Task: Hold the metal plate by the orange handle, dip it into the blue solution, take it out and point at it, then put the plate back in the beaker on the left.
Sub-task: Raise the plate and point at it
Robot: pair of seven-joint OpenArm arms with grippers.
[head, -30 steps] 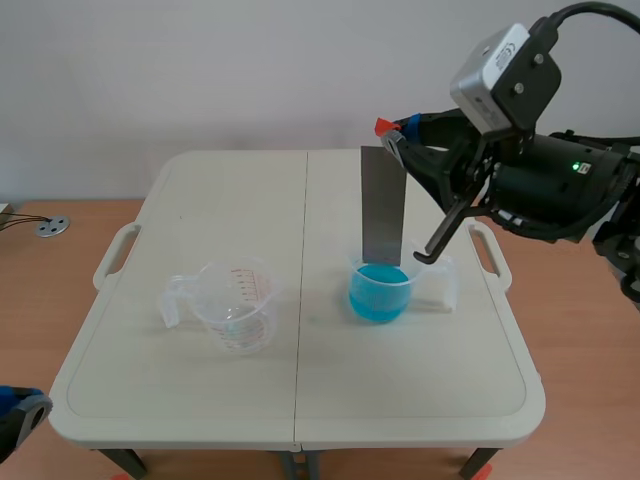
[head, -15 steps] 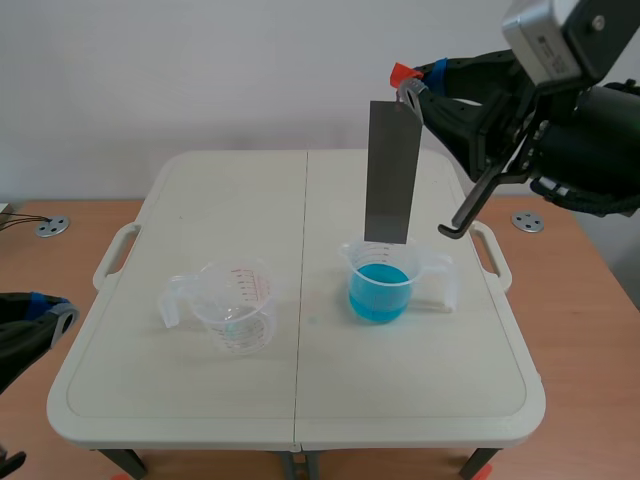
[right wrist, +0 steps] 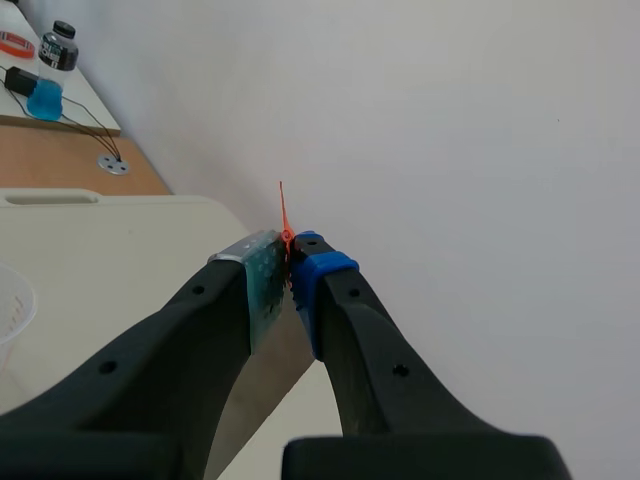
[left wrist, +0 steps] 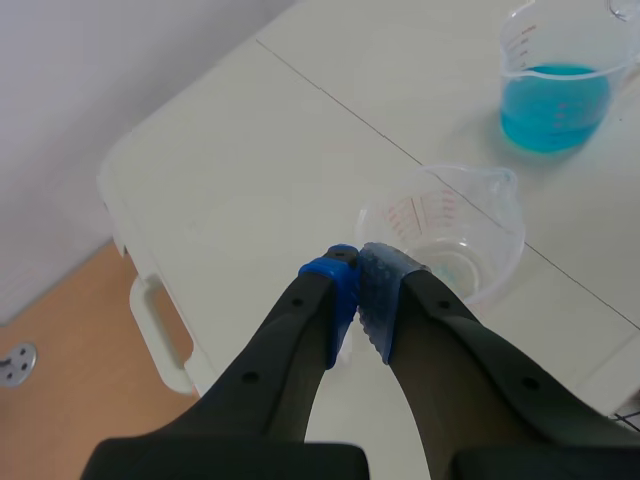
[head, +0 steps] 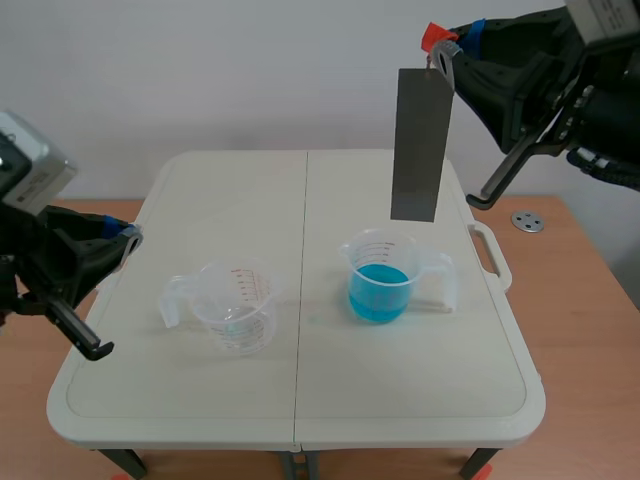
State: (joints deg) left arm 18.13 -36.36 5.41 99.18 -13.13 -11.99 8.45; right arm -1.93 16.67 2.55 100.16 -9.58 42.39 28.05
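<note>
Holds the metal plate [head: 421, 145] high over the right half of the table [head: 400, 390], touching nothing below. Grips it with the right gripper [head: 452, 46], fingers pinched tight on the orange handle [head: 435, 37] at the plate's top end, with nothing else between them. Hangs the plate with its long axis close to vertical, handle end up, free short edge pointing down. Leans it only slightly, top a touch toward the right arm. Turns its broad grey face toward the scene camera. Places its lower edge above the beaker of blue solution [head: 380, 278], over the rim and apart from it, out of the liquid. In the right wrist view, shows just a thin sliver of orange handle [right wrist: 283, 215] poking up between the pressed pads of the right gripper [right wrist: 288, 255], against the pale wall [right wrist: 450, 120].

Carries nothing in the left gripper [head: 125, 238]: fingers closed, pads meeting. Hovers at the table's left edge, well apart from the plate. In the left wrist view, points the closed left gripper [left wrist: 355, 275] toward the empty beaker [left wrist: 445, 235], standing just ahead of the tips, with the beaker of blue solution [left wrist: 555, 90] farther on beyond it.

On the table's left half: empty beaker [head: 235, 305], upright, handle toward the left arm, apart from the beaker of blue solution on the right half.
</note>
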